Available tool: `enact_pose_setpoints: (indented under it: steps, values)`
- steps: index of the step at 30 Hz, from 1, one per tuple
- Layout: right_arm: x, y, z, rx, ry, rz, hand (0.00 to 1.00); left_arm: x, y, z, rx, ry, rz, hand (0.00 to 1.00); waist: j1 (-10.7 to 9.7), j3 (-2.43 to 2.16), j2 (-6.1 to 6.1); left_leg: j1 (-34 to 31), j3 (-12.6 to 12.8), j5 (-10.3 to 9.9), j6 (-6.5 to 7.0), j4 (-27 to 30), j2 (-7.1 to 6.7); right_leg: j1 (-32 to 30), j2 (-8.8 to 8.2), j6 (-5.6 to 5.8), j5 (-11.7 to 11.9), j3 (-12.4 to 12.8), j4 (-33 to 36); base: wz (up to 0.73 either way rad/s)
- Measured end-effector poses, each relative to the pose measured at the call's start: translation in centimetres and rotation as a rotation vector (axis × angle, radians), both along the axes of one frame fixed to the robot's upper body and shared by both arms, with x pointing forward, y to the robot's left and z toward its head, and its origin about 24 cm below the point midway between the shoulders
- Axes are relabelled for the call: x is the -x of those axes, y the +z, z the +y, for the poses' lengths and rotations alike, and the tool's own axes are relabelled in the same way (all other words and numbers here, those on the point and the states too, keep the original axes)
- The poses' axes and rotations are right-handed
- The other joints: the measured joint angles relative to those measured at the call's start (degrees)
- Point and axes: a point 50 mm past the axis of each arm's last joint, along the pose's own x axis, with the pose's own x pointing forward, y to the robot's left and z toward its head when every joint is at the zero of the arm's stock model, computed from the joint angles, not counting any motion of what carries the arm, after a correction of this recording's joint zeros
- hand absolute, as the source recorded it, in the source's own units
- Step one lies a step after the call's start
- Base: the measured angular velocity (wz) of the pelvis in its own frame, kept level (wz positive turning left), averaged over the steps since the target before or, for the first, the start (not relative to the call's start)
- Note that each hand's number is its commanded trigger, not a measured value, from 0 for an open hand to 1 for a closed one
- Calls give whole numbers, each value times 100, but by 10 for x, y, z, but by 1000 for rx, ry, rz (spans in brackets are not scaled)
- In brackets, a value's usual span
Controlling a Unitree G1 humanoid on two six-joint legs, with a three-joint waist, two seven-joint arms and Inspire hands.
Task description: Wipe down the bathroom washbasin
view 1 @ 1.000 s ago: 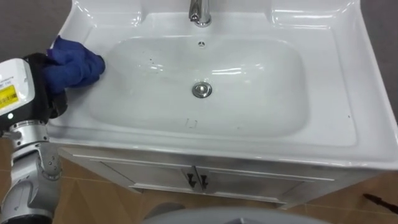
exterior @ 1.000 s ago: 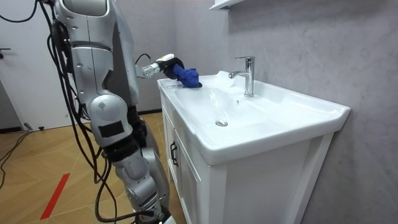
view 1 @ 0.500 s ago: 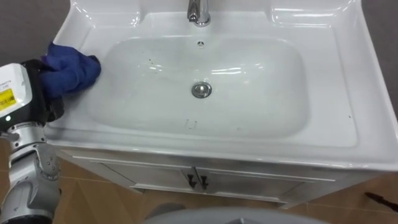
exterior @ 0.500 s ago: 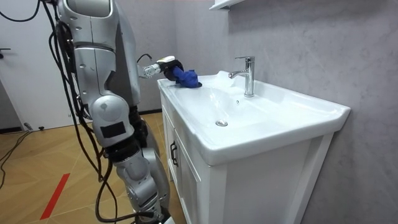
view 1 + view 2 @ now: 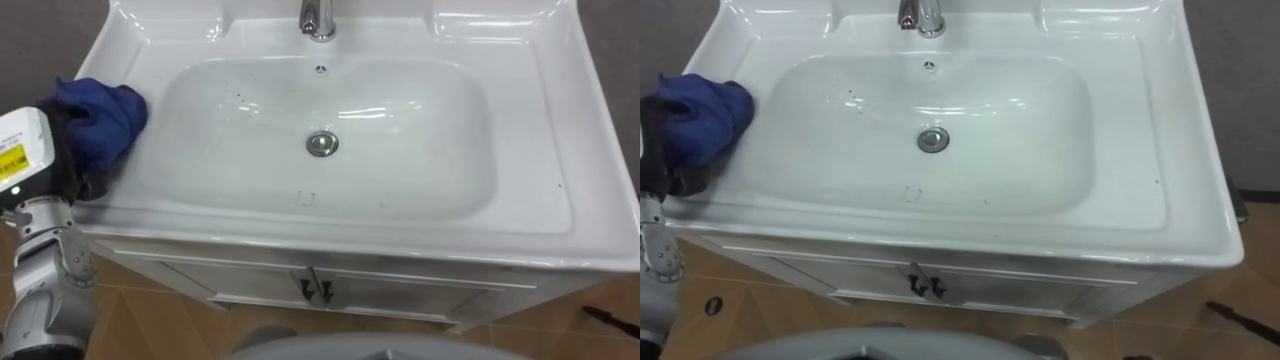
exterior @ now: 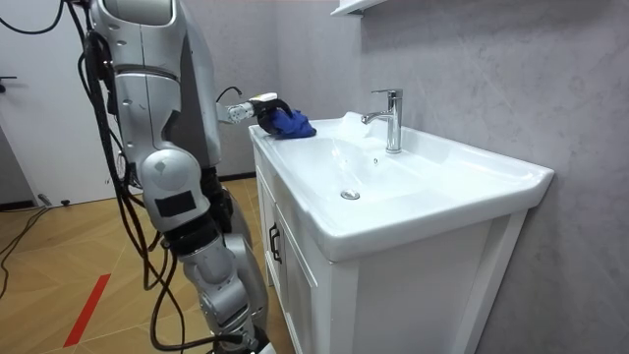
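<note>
The left robot hand is clenched on a blue cloth. The cloth is bunched into a loose wad against the palm, and most of it spills forward past the fingers. Hand and cloth sit on the flat rim of the basin at nine o'clock of the bowl, just outside the slope down into it. In the room view the wad rests on the far end of the rim, to the left of the faucet.

The cloth looks soft, light and limp. It should fold and drag rather than push stiffly, so a grip on the gathered middle with the loose folds underneath would probably give the most wiping contact. A pinch at one edge would likely let it trail or slip out against the glossy surface. It is a deep, even blue, crumpled into rounded folds, with no visible pattern. I cannot tell whether it is damp.

The basin is smooth white ceramic with bright highlights, and likely slippery under the cloth. A few dark specks lie on the bowl's wall at about ten o'clock of the drain, which sits at the centre. The faucet stands at twelve o'clock, and the white cabinet lies below at six.
</note>
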Motion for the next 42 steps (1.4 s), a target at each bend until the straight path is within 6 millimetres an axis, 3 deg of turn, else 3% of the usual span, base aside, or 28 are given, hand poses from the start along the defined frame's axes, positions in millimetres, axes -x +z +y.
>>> enact_pose_setpoints:
  steps: [8,23,29,42]
  values:
    - [-5,0,0,10,-24,-24,0,-2,-2,-1,244,45,-30,0,17,19,-26,-24,17,0,0,22,0,-28,-12,4,-4,-16,3,0]
    - [-9,0,1,14,-17,-24,0,-8,1,-13,580,5,-108,0,19,14,-55,-105,5,1,1,20,0,-101,-4,3,1,3,-36,1]
    - [-9,0,1,5,-14,-33,0,-15,15,-21,638,-77,-153,0,-9,27,-26,-100,6,0,1,13,-4,-90,-12,4,0,-2,-44,0]
    - [-9,0,0,20,-5,-38,0,-19,23,-29,659,-165,-139,0,-120,46,22,-61,79,0,1,12,0,-97,-15,5,-1,60,-18,-2]
